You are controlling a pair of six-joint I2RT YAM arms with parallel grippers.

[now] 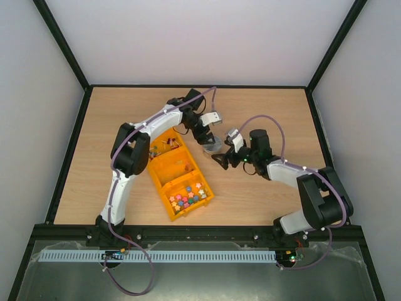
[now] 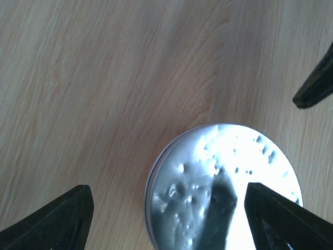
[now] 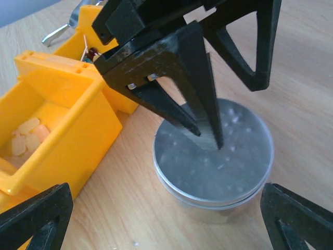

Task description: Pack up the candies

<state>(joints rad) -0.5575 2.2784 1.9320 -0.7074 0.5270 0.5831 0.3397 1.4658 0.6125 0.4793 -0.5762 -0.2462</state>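
We are seeing the candies (image 1: 169, 145) sitting in the far compartment of the yellow tray (image 3: 83, 130), beside the metal scoop (image 3: 65, 28), with brighter coloured pieces (image 1: 188, 198) lying in the near compartment. None is reaching the round tin (image 3: 213, 166) yet. That tin is standing just right of the tray on the table (image 1: 125, 113), its lid on and facing up. We are judging the step in hand to be getting the tin open, before any scooping. The left gripper (image 2: 167, 190) is hanging over the lid with its jaws spread wide and holding nothing. One fingertip is touching or nearly touching the lid's top; we cannot tell which. The right gripper (image 3: 165, 190) is also gaping empty, low and just near of the tin, with the tin lying ahead between its fingers. The next move is calling for one gripper to close on the tin's wall and steady it while the other takes the lid by its rim. As for heading, the candies are looking too small for us to read a long axis. The tin, being round, is showing none.
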